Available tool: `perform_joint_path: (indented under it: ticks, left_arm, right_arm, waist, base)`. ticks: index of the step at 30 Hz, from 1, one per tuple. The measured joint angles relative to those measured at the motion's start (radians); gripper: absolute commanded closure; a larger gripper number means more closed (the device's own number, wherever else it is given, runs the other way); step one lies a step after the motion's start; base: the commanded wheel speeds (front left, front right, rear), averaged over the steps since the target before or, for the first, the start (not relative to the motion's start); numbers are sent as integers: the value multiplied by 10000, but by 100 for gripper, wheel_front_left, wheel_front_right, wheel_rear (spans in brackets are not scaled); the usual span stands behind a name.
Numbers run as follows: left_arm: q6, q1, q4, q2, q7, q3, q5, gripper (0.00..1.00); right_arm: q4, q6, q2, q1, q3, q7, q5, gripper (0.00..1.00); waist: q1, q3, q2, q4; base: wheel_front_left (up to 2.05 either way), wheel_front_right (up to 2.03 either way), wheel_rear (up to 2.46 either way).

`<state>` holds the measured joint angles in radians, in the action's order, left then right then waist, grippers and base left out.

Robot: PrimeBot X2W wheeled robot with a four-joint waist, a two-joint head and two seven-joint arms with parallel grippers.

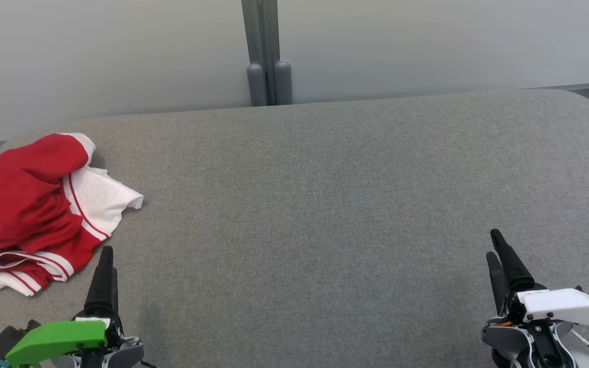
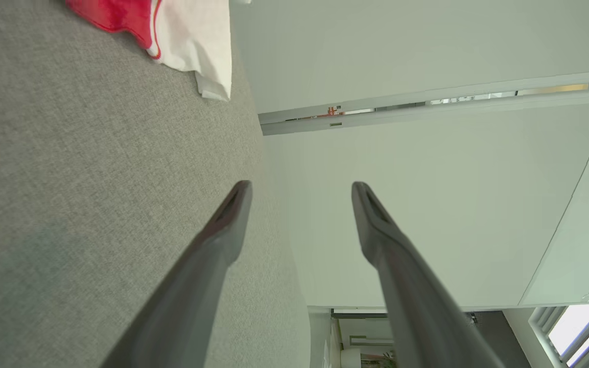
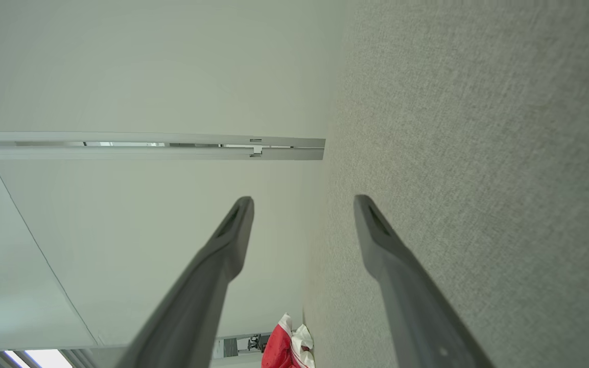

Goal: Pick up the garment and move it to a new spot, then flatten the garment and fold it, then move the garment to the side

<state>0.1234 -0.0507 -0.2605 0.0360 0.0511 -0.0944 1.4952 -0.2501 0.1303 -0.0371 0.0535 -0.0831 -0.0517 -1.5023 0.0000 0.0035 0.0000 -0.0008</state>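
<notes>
The garment [image 1: 28, 204] lies in a crumpled heap at the far left corner of the grey cloth-covered table [image 1: 325, 204]. It is mostly red, with white panels and thin red and white stripes along its hems. One white flap is spread out flat towards the middle of the table, and part of the heap runs off the left side of the head view. Nothing is holding it.

The left gripper [image 1: 108, 255] sits just beside the near edge of the heap. Its dark fingers point up the table and they don't touch the cloth. In the left wrist view the two fingers [image 2: 233, 214] stand well apart with only air between them, and the garment's white corner [image 2: 197, 46] lies ahead, close to the table's far edge.

The right gripper [image 1: 492, 244] is well away at the opposite side, low over bare grey fabric. Its jaws are spread wide too and grip nothing, and the garment [image 3: 284, 347] is a small red patch far off in its wrist view.

Behind the table stands a pale wall [image 1: 120, 51] with a grey post [image 1: 268, 66]
</notes>
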Motion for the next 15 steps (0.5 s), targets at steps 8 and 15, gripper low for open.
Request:
perform_joint_path:
  ticks: [8, 15]
  left_arm:
    - [-194, -4, 426, 4, -341, 186, -1572, 0]
    - [-372, -4, 694, 6, -617, 280, -2984, 0]
  right_arm:
    - [330, 0, -8, -28, 196, 336, 1352, 0]
    - [604, 0, -13, -59, 410, 627, 2516, 0]
  waist:
    - [0, -2, 0, 0]
    - [0, -22, 0, -1]
  base:
    - [0, 0, 0]
    - [0, 0, 0]
